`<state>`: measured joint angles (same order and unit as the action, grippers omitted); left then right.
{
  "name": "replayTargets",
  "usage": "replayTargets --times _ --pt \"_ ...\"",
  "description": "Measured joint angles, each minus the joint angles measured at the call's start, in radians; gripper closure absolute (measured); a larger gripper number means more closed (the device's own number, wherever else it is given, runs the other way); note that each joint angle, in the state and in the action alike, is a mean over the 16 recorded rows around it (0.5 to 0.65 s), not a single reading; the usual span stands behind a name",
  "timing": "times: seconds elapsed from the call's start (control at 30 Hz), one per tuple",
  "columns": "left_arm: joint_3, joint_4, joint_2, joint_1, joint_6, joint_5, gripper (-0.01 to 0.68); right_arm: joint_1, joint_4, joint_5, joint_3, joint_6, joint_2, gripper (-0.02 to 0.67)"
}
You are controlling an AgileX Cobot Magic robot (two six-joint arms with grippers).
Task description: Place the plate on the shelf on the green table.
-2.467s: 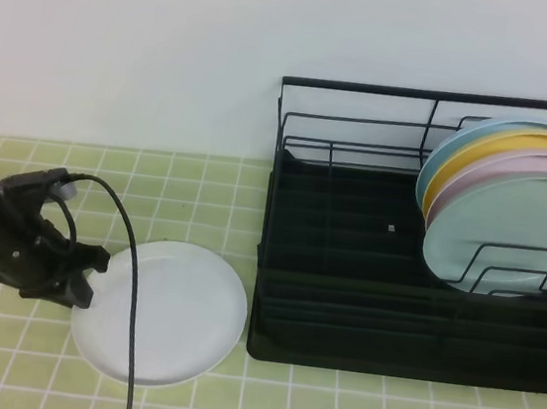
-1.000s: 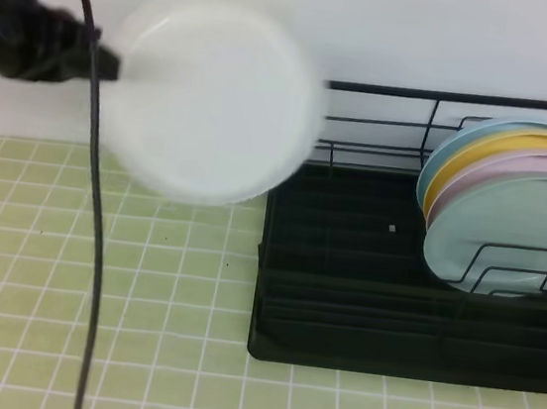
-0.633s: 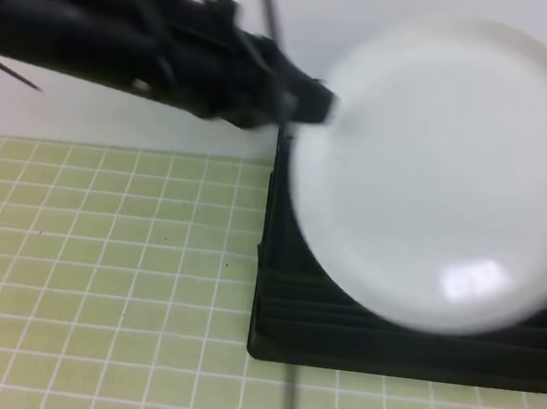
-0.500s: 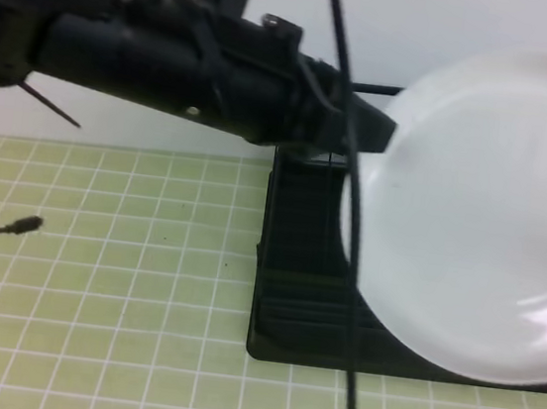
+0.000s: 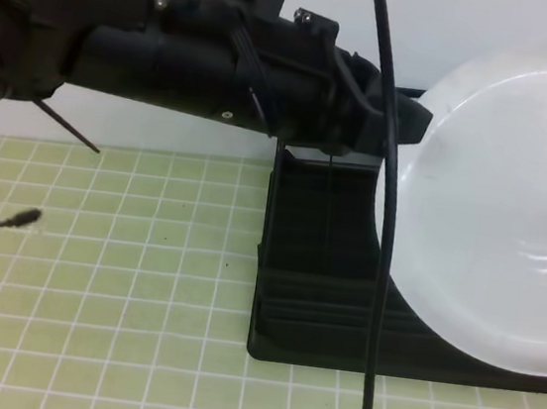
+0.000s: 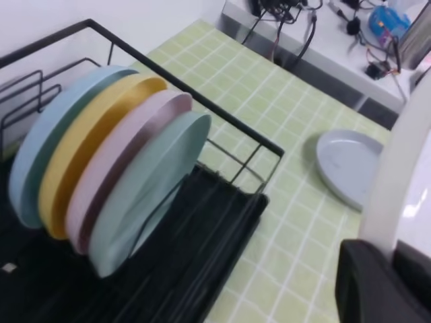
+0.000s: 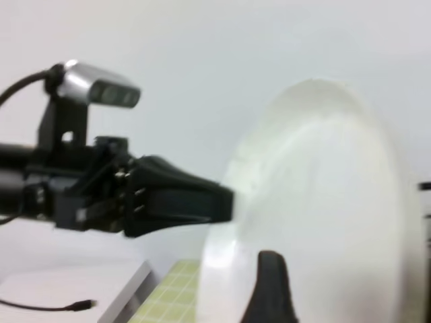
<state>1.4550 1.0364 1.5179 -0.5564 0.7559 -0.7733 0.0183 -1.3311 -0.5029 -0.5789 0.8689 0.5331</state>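
The desk (image 5: pixel 95 272) is a flat spread of small yellow-green square tiles with white grout, backed by a plain white wall. On it stands the black wire shelf (image 5: pixel 315 270), its ridged tray base dark against the tiles.

The left gripper (image 5: pixel 404 121) reaches in above the shelf, its jaws pressed shut on the rim of the white plate (image 5: pixel 502 213), which hangs tilted in the air over the shelf and hides most of it in the high view. A black cable (image 5: pixel 378 307) drops in front of the shelf.

In the left wrist view, four plates stand on edge in the shelf's dividers: blue (image 6: pixel 40 155), yellow (image 6: pixel 87 134), pink (image 6: pixel 128 155) and mint-green (image 6: pixel 148 195). Beyond the shelf a pale grey plate (image 6: pixel 350 168) lies flat on the tiles, and past the desk edge sits a ledge cluttered with wires.

Of the right gripper, only one dark finger (image 7: pixel 269 286) shows, in front of the white plate; whether its jaws are open I cannot tell.
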Motion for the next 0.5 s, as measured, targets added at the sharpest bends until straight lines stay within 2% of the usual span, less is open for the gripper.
replayTargets --times 0.5 --pt "0.0 0.115 -0.002 0.012 0.049 -0.01 0.672 0.0 0.003 0.052 0.0 0.049 0.0 0.222"
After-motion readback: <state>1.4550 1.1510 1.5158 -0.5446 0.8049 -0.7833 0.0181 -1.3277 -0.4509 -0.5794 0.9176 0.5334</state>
